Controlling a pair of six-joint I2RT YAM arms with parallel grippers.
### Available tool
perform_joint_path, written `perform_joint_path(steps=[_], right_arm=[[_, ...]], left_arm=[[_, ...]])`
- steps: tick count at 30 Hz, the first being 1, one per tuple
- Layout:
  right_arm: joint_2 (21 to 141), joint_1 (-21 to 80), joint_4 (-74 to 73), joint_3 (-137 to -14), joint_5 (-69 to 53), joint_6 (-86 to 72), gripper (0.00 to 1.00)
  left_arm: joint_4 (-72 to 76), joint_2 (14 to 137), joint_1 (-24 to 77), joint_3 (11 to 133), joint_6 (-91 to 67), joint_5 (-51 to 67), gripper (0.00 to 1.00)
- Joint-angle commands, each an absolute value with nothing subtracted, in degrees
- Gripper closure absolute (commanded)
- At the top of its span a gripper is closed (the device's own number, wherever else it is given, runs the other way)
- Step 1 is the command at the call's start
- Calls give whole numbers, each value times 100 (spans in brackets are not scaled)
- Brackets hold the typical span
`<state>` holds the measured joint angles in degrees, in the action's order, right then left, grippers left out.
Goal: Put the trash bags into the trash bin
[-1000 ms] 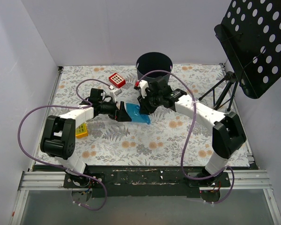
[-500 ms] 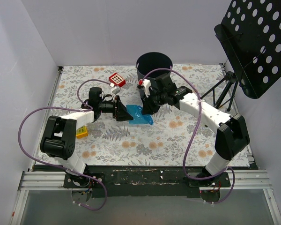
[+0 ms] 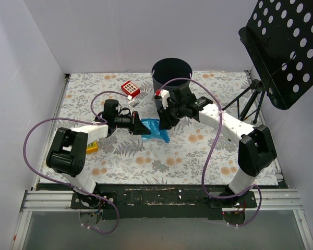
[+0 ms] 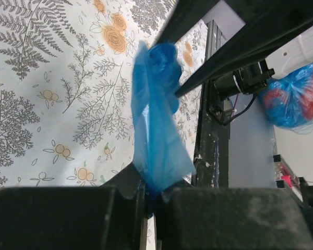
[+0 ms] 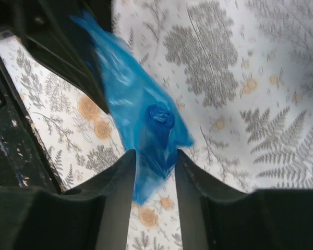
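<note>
Trash bag (image 3: 156, 129) strung over bench (image 3: 172, 153), just in front of trash bin (image 3: 158, 82). One end pinched in left end effector (image 3: 144, 127), pressed tight; bunched other end being let go by right end effector (image 3: 163, 123). Red keypad tile (image 3: 130, 89) beyond: markings unreadable.

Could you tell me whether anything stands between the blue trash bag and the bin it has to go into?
Nothing loose does. The trash bag, pinched by the left gripper, hangs just short of the trash bin; only the right arm's wrist lies between.
</note>
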<state>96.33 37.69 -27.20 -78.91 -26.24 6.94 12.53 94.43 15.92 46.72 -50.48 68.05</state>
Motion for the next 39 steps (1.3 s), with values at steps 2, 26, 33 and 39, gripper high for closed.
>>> perform_joint_path(steps=[2,26,33,39], right_arm=[[9466,3463,-2699,-7533,-2067,45,35],[9562,3137,-2232,-7074,-1389,-791,20],[10002,3471,-2241,-7391,-1204,-975,20],[10467,3849,-2285,-7672,-889,-1116,21]], left_arm=[[268,9229,1696,5027,-4889,6680,100],[-7425,8745,1582,9271,-1451,4422,100],[-7910,8166,1591,9379,-1276,2298,100],[-7919,7533,1732,8554,-555,82,100]])
